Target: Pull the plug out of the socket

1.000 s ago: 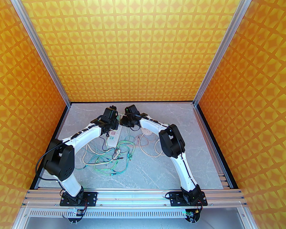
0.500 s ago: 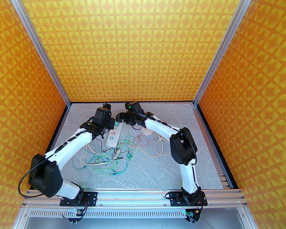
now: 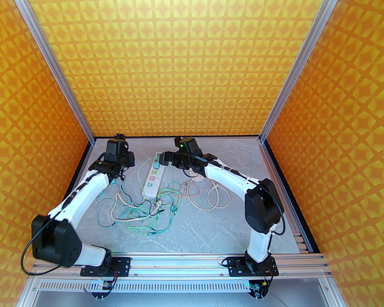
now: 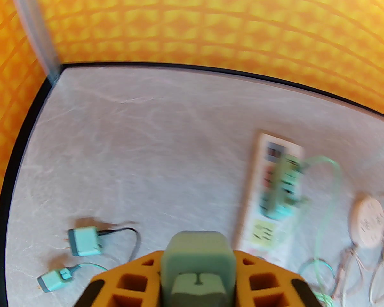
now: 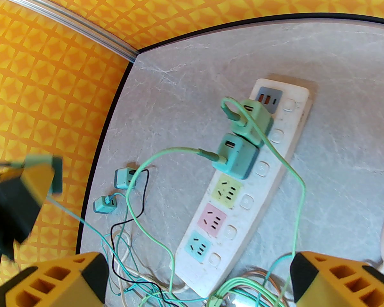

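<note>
My left gripper (image 4: 196, 286) clamps a smooth green cube plug (image 4: 196, 251) near the table's (image 4: 115, 139) ten o'clock edge—bare marble ahead. My right gripper (image 5: 198, 277) gapes wide over the white socket strip (image 5: 288, 152)—holding nothing.

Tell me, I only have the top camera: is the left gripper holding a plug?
Observer: Yes, its wrist view shows the left gripper shut on a green plug.
Operator: How many are plugged into the strip?
Observer: Two in the power strip: a far plug by the grey USB end, a near plug beside it.
Operator: Is the right gripper open?
Observer: Yes, the right gripper is wide open, holding nothing.
</note>
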`<state>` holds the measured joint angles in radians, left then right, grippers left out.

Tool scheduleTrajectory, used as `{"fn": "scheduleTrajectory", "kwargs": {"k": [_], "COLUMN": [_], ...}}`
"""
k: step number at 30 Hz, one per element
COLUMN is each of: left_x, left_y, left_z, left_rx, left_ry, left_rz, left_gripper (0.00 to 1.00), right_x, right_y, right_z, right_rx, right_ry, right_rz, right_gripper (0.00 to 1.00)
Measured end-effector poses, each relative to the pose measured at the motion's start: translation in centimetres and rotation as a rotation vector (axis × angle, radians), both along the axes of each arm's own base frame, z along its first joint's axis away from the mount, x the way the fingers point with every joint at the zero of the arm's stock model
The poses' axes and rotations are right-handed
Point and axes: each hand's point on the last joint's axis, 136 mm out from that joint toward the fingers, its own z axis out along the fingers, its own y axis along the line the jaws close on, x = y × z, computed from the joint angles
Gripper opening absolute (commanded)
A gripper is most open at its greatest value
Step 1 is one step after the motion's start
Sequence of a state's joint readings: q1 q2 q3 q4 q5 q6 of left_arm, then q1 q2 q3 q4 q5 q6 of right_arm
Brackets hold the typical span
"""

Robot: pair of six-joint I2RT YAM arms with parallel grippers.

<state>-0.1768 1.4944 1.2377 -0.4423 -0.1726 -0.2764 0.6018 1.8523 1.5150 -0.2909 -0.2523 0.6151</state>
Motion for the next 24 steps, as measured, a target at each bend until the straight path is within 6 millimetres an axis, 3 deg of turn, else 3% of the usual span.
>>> {"fn": "scheduleTrajectory", "kwargs": {"k": [8,14,24], "left_x": [3.9,7.4,11.6], "left_y": [3.0,4.6,7.7], "left_z": [-5.3,-7.8,-12.9], "left_rx": [-0.008,-0.049,-0.21], "left_ry": [0.092,0.123,0.189], "left_rz": [0.086,0.117,0.162], "left_gripper": [0.16,0.18,0.18], "right_x": [-0.8,-1.6,-2.0], "right_y": [-1.5,-2.7,-4.1], "right_z": [1.9,3.5,3.2], "right_rx": [-0.023,-0.04,-0.108], "right_ry": [-0.053,-0.091,-0.091], "right_rz": [-0.023,-0.039,-0.062], "right_gripper": [0.98,0.99,0.98]}}
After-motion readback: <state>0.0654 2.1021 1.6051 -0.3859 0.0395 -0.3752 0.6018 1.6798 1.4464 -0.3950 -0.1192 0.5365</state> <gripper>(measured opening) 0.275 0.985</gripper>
